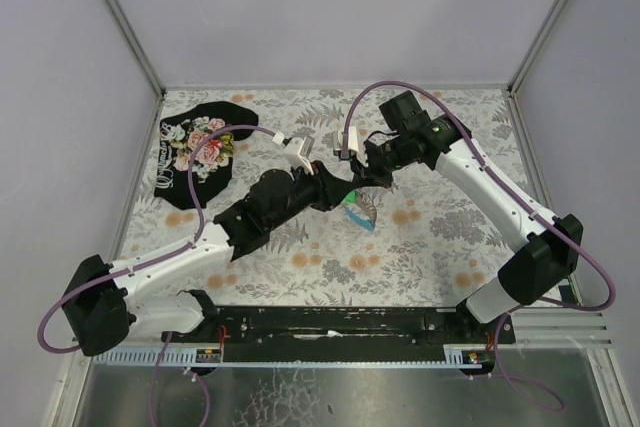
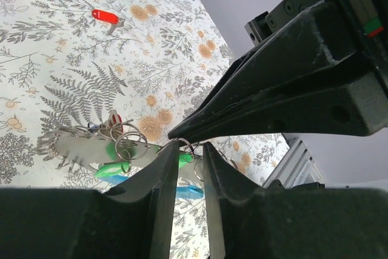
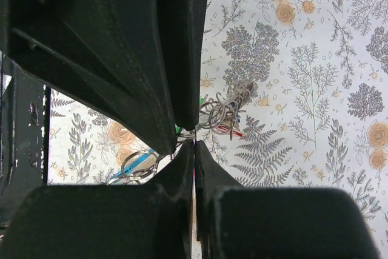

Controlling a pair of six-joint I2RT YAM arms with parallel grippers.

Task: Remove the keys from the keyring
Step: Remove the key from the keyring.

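Judging by the red key (image 2: 104, 16) lying loose on the table well ahead of the left gripper (image 2: 191, 148), you have one key off. The other keys (image 2: 85, 147) hang in a bunch on the ring (image 2: 185, 145), right at that gripper's tips, so most of the job is left.

Your right gripper (image 3: 195, 144) is clenched on the ring's wire. The left's fingers stand narrowly apart around it, and I cannot tell if they pinch.

Only the left wrist view shows the freed key. The right wrist view shows the blue fob (image 3: 139, 165) beside its fingers. The top view shows both grippers meeting tip to tip.
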